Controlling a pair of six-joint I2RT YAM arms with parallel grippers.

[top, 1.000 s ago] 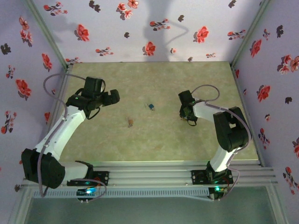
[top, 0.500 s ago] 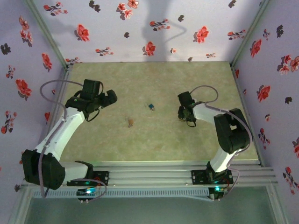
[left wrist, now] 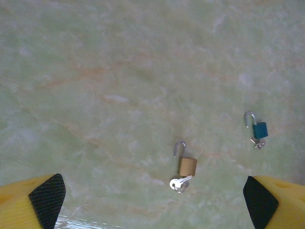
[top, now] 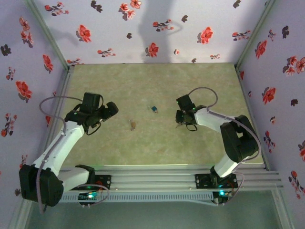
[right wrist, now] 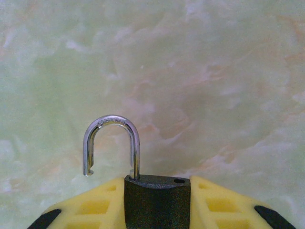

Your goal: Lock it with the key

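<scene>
My right gripper (right wrist: 157, 212) is shut on a black padlock (right wrist: 157, 198), its yellow fingers (right wrist: 95, 207) pressing the body from both sides. The padlock's silver shackle (right wrist: 110, 143) stands swung open, its free end clear of the body. From above, the right gripper (top: 180, 119) sits right of centre. A brass padlock (left wrist: 187, 166) with an open shackle lies on the table, with a silver key (left wrist: 178, 183) at its bottom end. My left gripper (left wrist: 152, 198) hovers open above it, well apart; in the top view it (top: 113, 109) is on the left.
A small blue padlock (left wrist: 259, 130) with an open shackle lies to the right of the brass one; from above the blue padlock (top: 154, 109) lies mid-table and the brass padlock (top: 132, 125) nearer. Flowered walls (top: 143, 28) enclose the pale green tabletop (top: 143, 86).
My right gripper has shifted left toward the table's middle, still holding the black padlock. My left arm has drawn back toward the near edge, its jaws staying open.
</scene>
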